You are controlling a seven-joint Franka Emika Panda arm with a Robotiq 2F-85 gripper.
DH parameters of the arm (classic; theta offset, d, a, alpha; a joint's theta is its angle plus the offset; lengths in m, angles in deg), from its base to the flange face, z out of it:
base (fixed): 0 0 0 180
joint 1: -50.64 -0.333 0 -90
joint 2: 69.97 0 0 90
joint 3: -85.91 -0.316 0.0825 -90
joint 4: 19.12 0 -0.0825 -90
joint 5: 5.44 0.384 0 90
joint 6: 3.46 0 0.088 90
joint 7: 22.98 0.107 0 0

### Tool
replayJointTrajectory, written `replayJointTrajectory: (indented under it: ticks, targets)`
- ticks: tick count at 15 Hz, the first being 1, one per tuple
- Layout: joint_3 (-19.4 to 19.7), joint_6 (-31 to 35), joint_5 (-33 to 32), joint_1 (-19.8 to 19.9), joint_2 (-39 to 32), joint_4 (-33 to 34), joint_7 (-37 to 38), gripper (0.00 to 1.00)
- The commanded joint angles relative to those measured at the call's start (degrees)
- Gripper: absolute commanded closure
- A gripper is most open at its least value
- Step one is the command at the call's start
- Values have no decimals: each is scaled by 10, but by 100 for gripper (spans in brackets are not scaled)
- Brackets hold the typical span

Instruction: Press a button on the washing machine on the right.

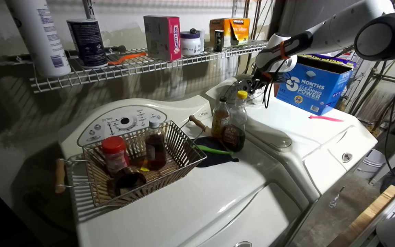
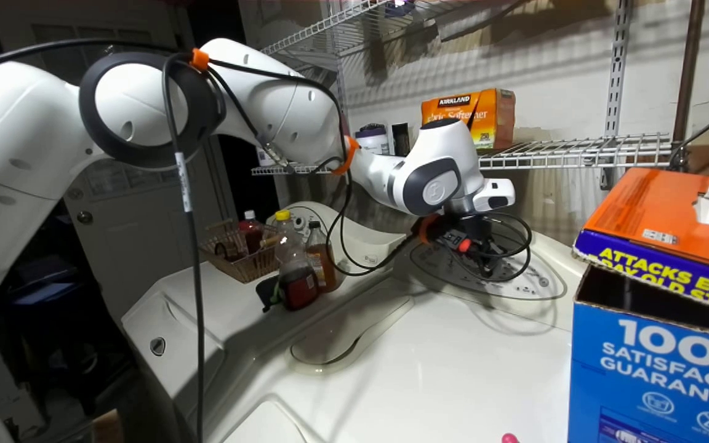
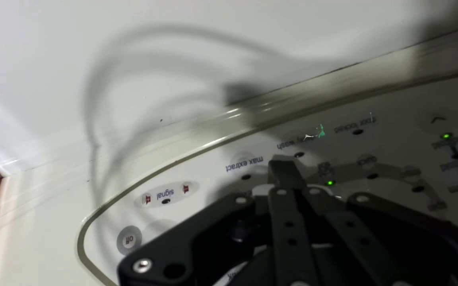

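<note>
The washing machine is the white one under the arm, shown in both exterior views point(image 1: 281, 120) point(image 2: 484, 363). Its rounded control console point(image 3: 197, 174) fills much of the wrist view, upside down, with labels such as max extract point(image 3: 245, 163), signal point(image 3: 165, 194) and off point(image 3: 129, 240). Two green lights point(image 3: 330, 182) glow on it. My gripper point(image 3: 287, 173) is shut and empty, fingertips together, pointing at the console between max extract and delay wash point(image 3: 292, 143). Contact cannot be told. The gripper also shows dark against the console in both exterior views point(image 1: 252, 87) point(image 2: 485, 267). It hides part of the panel.
A big blue box point(image 1: 307, 89) stands on the washing machine, beside a pink item point(image 1: 326, 118). Bottles point(image 1: 238, 120) and a wire basket point(image 1: 170, 175) stand on the dryer point(image 1: 231, 192). A loaded wire shelf point(image 1: 122, 70) runs above. Loose cables point(image 2: 524, 246) loop around the gripper.
</note>
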Motion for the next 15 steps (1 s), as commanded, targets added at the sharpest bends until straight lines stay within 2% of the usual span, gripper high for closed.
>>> replayJointTrajectory:
  ticks: [1, 9, 15]
  targets:
    - [-3, -25, -16, -5, -21, 40, 11, 100]
    - [-9, -13, -11, 0, -26, 44, 10, 100]
    - [8, -1, -17, -15, -61, 86, 66, 100]
